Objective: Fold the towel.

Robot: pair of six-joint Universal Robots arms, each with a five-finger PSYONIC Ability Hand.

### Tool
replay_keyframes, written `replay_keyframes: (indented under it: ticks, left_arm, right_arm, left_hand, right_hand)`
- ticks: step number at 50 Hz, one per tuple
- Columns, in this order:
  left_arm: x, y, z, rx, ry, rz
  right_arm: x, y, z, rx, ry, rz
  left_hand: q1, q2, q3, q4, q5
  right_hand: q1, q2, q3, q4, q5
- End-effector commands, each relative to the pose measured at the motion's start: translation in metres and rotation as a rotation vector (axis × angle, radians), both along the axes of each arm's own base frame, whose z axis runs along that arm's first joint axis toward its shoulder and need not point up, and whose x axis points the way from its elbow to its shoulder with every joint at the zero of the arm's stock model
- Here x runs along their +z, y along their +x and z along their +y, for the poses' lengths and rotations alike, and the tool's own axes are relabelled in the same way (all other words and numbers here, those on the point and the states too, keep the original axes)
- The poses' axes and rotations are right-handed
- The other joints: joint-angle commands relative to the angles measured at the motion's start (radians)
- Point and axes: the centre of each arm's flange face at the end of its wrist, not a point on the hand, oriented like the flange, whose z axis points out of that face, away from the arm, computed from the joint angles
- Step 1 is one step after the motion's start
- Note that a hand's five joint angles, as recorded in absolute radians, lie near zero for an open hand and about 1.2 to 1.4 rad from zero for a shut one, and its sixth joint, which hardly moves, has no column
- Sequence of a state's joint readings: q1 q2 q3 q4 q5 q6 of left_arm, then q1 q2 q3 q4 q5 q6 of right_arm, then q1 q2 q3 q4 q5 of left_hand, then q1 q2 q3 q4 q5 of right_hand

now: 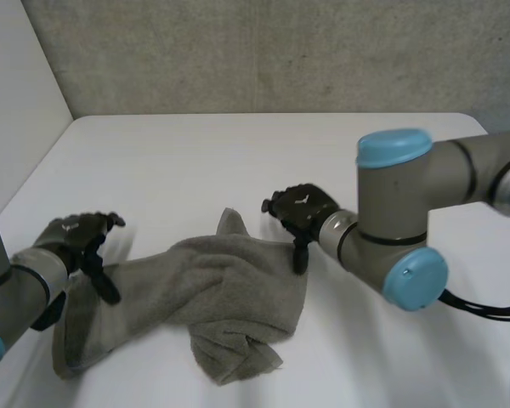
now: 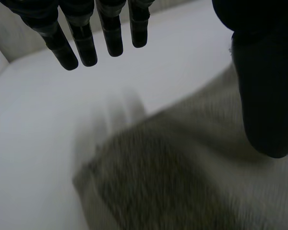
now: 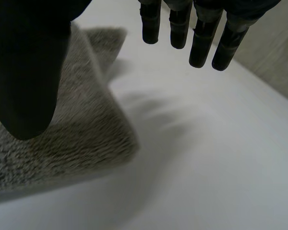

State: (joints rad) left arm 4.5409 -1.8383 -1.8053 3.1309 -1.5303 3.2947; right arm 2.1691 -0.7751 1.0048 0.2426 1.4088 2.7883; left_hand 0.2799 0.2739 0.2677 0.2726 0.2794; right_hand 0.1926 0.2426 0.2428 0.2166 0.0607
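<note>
A grey towel [image 1: 195,293] lies crumpled and twisted on the white table [image 1: 238,161], stretching from near my left arm to the middle. My left hand [image 1: 76,238] hovers open above the towel's left end, fingers straight, thumb hanging over the cloth. In the left wrist view the towel [image 2: 182,172] lies under the thumb [image 2: 266,96], with the fingers [image 2: 86,40] over bare table. My right hand [image 1: 302,208] is open at the towel's far right edge, holding nothing. Its wrist view shows a towel corner [image 3: 62,124] below the thumb [image 3: 26,72] and the fingers [image 3: 201,40] above bare table.
A grey wall runs behind the table's far edge, and a white panel [image 1: 17,93] stands at the far left. The table's back half and the area right of the towel are bare white surface.
</note>
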Motion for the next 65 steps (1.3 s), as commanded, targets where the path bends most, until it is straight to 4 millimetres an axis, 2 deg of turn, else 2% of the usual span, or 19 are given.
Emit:
replay_keyframes:
  ticks: [1,5,12,14,17,19,27,31,38,42,47,49,52,54,55,57,61,63,65]
  left_arm:
    - [-0.024,0.003,0.008,-0.052,0.048,-0.108]
    - [-0.025,0.003,0.008,-0.056,0.037,-0.118]
    - [-0.017,0.000,0.007,-0.060,0.004,-0.107]
    - [-0.010,0.000,0.006,-0.058,-0.020,-0.103]
    - [0.012,-0.002,0.005,-0.060,-0.099,-0.087]
    - [0.027,-0.003,0.005,-0.056,-0.151,-0.070]
    - [0.113,-0.013,0.018,-0.051,-0.428,0.103]
    - [0.137,-0.016,0.032,-0.060,-0.493,0.182]
    - [0.128,-0.034,0.045,-0.137,-0.458,0.197]
    - [0.100,-0.042,0.019,-0.137,-0.363,0.169]
    - [0.094,-0.058,-0.019,-0.147,-0.365,0.141]
    - [0.117,-0.076,-0.038,-0.173,-0.457,0.172]
    - [0.143,-0.086,-0.042,-0.189,-0.546,0.209]
    - [0.190,-0.097,-0.046,-0.205,-0.718,0.289]
    - [0.190,-0.097,-0.046,-0.205,-0.719,0.290]
    - [0.222,-0.098,-0.045,-0.182,-0.860,0.376]
    - [0.250,-0.089,-0.036,-0.130,-0.970,0.469]
    - [0.250,-0.084,-0.034,-0.100,-0.983,0.488]
    - [0.227,-0.080,-0.032,-0.068,-0.937,0.462]
  right_arm:
    - [-0.024,0.008,0.006,0.010,0.034,0.035]
    - [-0.026,0.009,0.009,0.013,0.040,0.040]
    - [-0.029,0.003,0.007,-0.005,0.057,0.053]
    - [-0.024,0.002,0.008,-0.005,0.054,0.050]
    - [0.009,-0.003,0.008,-0.014,0.005,0.008]
    - [0.057,-0.015,0.008,-0.028,-0.073,-0.058]
    - [0.148,-0.053,0.024,-0.033,-0.244,-0.180]
    - [0.162,-0.066,0.032,-0.016,-0.271,-0.196]
    - [0.161,-0.080,0.049,0.034,-0.257,-0.143]
    - [0.148,-0.078,0.052,0.086,-0.280,-0.035]
    - [0.146,-0.064,0.022,0.088,-0.389,-0.006]
    - [0.165,-0.051,-0.013,-0.003,-0.556,-0.090]
    - [0.200,-0.042,-0.032,-0.118,-0.770,-0.252]
    - [0.220,-0.040,-0.033,-0.163,-0.872,-0.343]
    - [0.220,-0.040,-0.033,-0.164,-0.873,-0.344]
    - [0.259,-0.046,-0.022,-0.222,-1.028,-0.495]
    - [0.264,-0.049,-0.011,-0.207,-1.030,-0.508]
    - [0.261,-0.049,-0.006,-0.184,-1.014,-0.492]
    - [0.243,-0.046,0.002,-0.124,-0.950,-0.446]
  left_hand:
    - [-0.022,-0.016,-0.010,-0.015,-0.196]
    - [0.048,0.054,0.060,0.055,-0.126]
    - [1.019,1.025,1.031,1.026,0.844]
    - [1.115,1.121,1.128,1.123,0.941]
    - [1.116,1.122,1.129,1.124,0.942]
    - [1.116,1.122,1.129,1.124,0.942]
    - [1.116,1.122,1.129,1.124,0.942]
    - [1.116,1.122,1.129,1.124,0.942]
    - [1.116,1.122,1.129,1.124,0.942]
    - [1.116,1.122,1.129,1.124,0.942]
    - [1.116,1.122,1.129,1.124,0.942]
    - [1.116,1.122,1.129,1.124,0.942]
    - [1.116,1.122,1.129,1.124,0.942]
    - [1.116,1.122,1.129,1.124,0.942]
    - [1.116,1.122,1.129,1.124,0.942]
    - [1.116,1.122,1.129,1.124,0.942]
    - [1.116,1.122,1.129,1.124,0.942]
    - [1.116,1.122,1.129,1.124,0.942]
    - [1.116,1.122,1.129,1.124,0.942]
  right_hand:
    - [0.132,0.082,0.082,0.108,0.090]
    - [0.315,0.265,0.265,0.291,0.272]
    - [1.201,1.151,1.151,1.177,1.158]
    - [1.204,1.154,1.153,1.180,1.161]
    - [1.204,1.154,1.153,1.180,1.161]
    - [1.204,1.154,1.153,1.180,1.161]
    - [1.204,1.154,1.153,1.180,1.161]
    - [1.204,1.154,1.153,1.180,1.161]
    - [1.204,1.154,1.153,1.180,1.161]
    - [1.204,1.154,1.153,1.180,1.161]
    - [1.204,1.154,1.153,1.180,1.161]
    - [1.204,1.154,1.153,1.180,1.161]
    - [1.204,1.154,1.153,1.180,1.161]
    - [1.204,1.154,1.153,1.180,1.161]
    - [1.204,1.154,1.153,1.180,1.161]
    - [1.204,1.154,1.153,1.180,1.161]
    - [1.204,1.154,1.153,1.180,1.161]
    - [1.204,1.154,1.153,1.180,1.161]
    - [1.204,1.154,1.153,1.180,1.161]
